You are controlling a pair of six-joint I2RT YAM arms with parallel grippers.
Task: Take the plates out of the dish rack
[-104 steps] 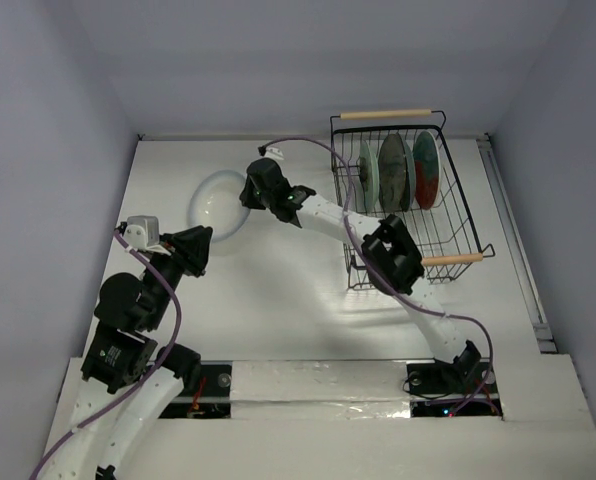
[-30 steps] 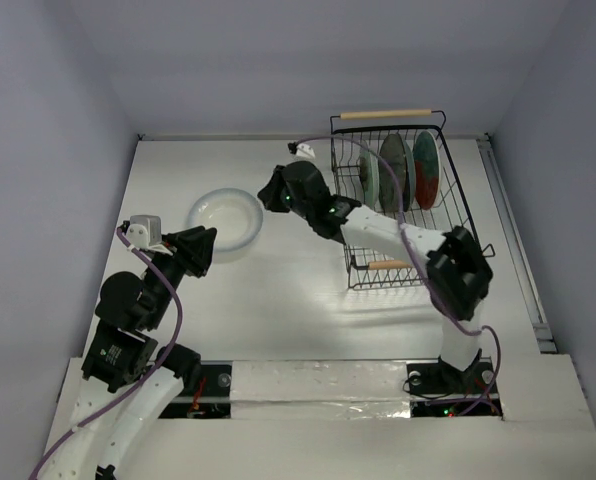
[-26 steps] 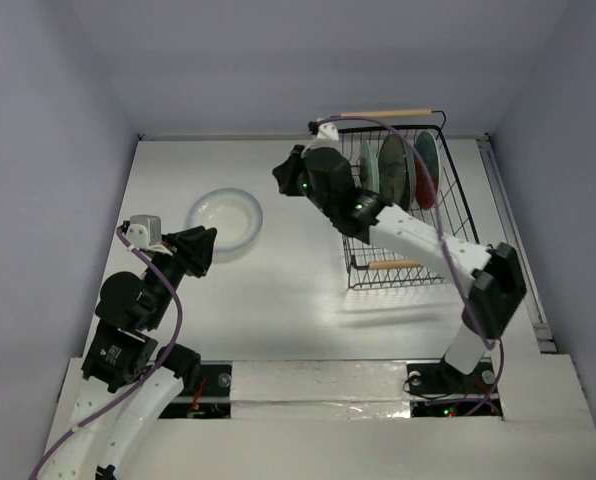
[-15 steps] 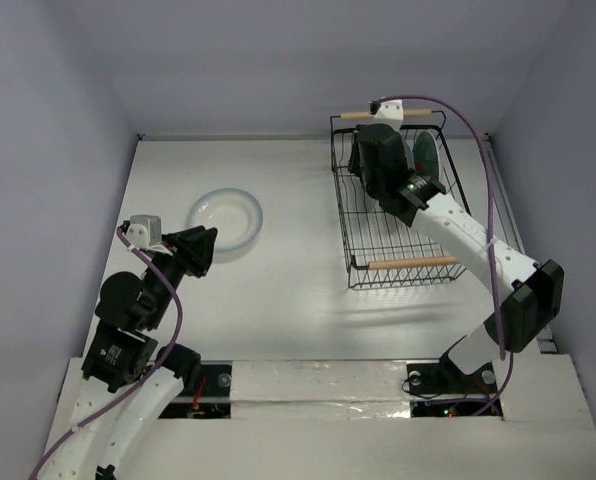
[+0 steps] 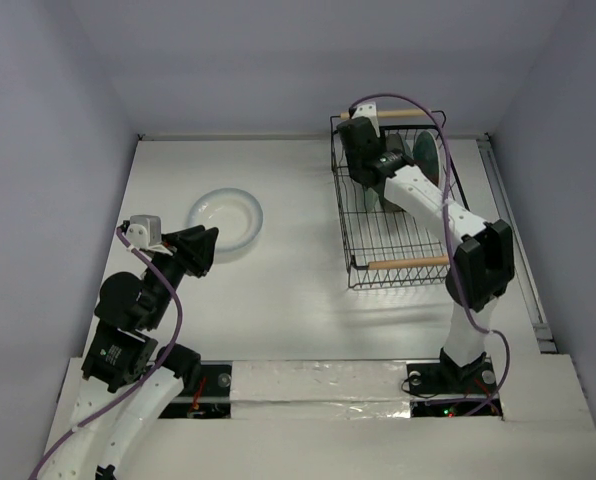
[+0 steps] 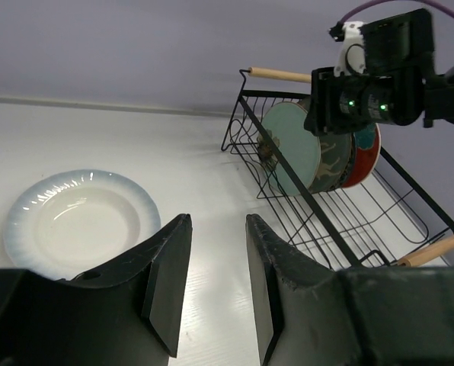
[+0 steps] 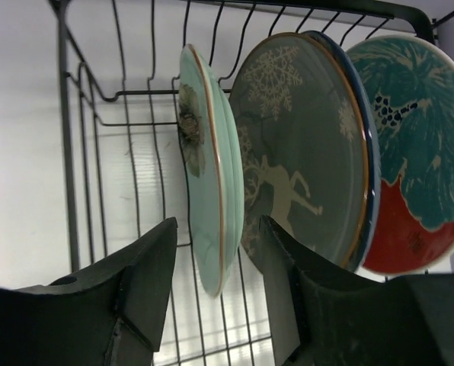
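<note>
Right gripper (image 7: 218, 221): my fingers spread, empty, framing green plate (image 7: 204, 175) in rack (image 7: 62, 137) (left gripper (image 6: 217, 219) likewise parted, empty).

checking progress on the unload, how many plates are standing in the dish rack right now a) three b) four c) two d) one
b: four stand on edge in the dish rack, the pale green plate, the dark grey deer plate, the blue-rimmed plate behind it and the red and teal plate, while the white plate lies flat on the table outside it.
</note>
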